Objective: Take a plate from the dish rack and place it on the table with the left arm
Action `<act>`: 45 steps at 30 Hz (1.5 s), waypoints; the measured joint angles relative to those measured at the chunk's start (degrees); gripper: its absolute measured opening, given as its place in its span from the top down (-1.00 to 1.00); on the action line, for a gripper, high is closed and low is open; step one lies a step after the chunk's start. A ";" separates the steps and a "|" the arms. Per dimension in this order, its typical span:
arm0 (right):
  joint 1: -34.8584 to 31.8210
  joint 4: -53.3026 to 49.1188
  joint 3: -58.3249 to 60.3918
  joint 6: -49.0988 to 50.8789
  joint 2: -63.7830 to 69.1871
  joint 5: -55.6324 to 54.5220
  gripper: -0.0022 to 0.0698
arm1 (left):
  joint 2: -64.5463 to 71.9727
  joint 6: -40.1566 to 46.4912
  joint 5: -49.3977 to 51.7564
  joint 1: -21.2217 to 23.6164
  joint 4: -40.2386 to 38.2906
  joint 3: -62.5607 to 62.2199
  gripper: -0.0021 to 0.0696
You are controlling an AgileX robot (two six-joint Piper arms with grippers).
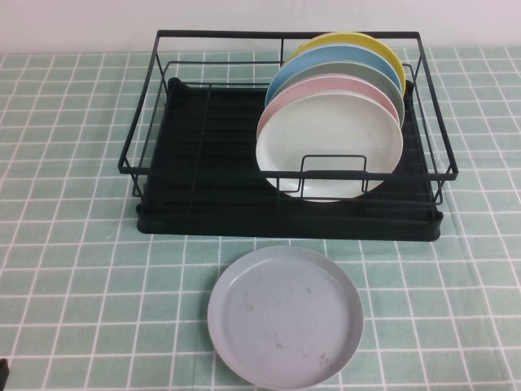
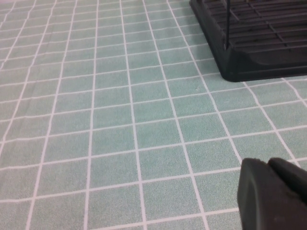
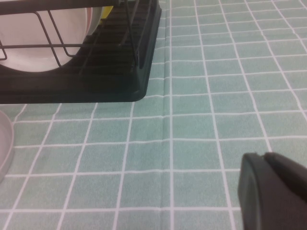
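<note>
While the white plate (image 1: pixel 330 147) stands on edge at the front of a row of plates in the right half of the dish rack (image 1: pixel 203 163), neither arm has reached it. Seen from the high camera, the rack sits toward twelve o'clock on the table (image 1: pixel 73 269), and a grey-blue plate (image 1: pixel 285 316) lies flat on the cloth at about six o'clock, just in front of the rack. Behind the white plate lean a pink plate (image 1: pixel 281 102), a pale grey-green one, a blue one (image 1: pixel 326 61) and a yellow one (image 1: pixel 366 42). The white plate's face is turned toward the robot, so its rim runs from nine to three o'clock, with its top edge free above the front wire. Only a black corner of the left gripper (image 2: pixel 271 194) shows in its wrist view, low over bare cloth with the rack's near left corner ahead of it; it is closed. The right gripper (image 3: pixel 271 191) shows just the same way, near the rack's right corner, and it is closed too. As I judge it, the plate lies toward one o'clock from the left gripper, nearer the right arm, so the left arm faces a long diagonal reach.
</note>
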 joint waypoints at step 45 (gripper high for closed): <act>0.00 0.00 0.00 0.00 0.00 0.00 0.99 | 0.00 -9.64 -27.59 0.00 -40.25 0.08 0.95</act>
